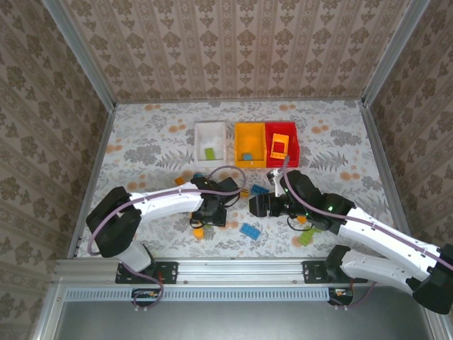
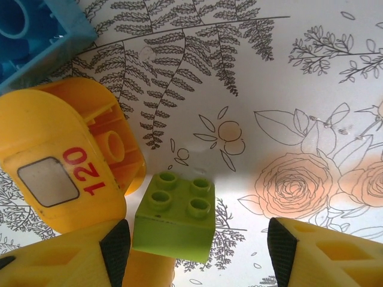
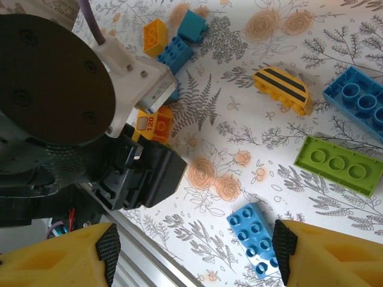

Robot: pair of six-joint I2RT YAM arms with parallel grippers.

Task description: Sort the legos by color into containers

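Note:
A lime green lego (image 2: 176, 215) lies on the floral table between the fingers of my left gripper (image 2: 197, 248). The jaws are open, with the left pad (image 2: 115, 248) close beside the brick and a wide gap to the right pad. An orange curved lego marked 120 (image 2: 60, 167) sits just left of it. My right gripper (image 3: 196, 251) hangs open over the table, a blue lego (image 3: 257, 236) by its right finger. The white (image 1: 210, 142), yellow-orange (image 1: 249, 144) and red (image 1: 282, 144) containers stand in a row at the back, each with a brick or two inside.
My two grippers (image 1: 212, 209) (image 1: 258, 205) face each other closely at mid-table. Loose legos lie around: a green plate (image 3: 338, 164), a striped orange piece (image 3: 281, 89), a blue brick (image 3: 359, 98), another blue brick (image 2: 36, 30). The table's metal front rail (image 3: 149, 263) runs below the right gripper.

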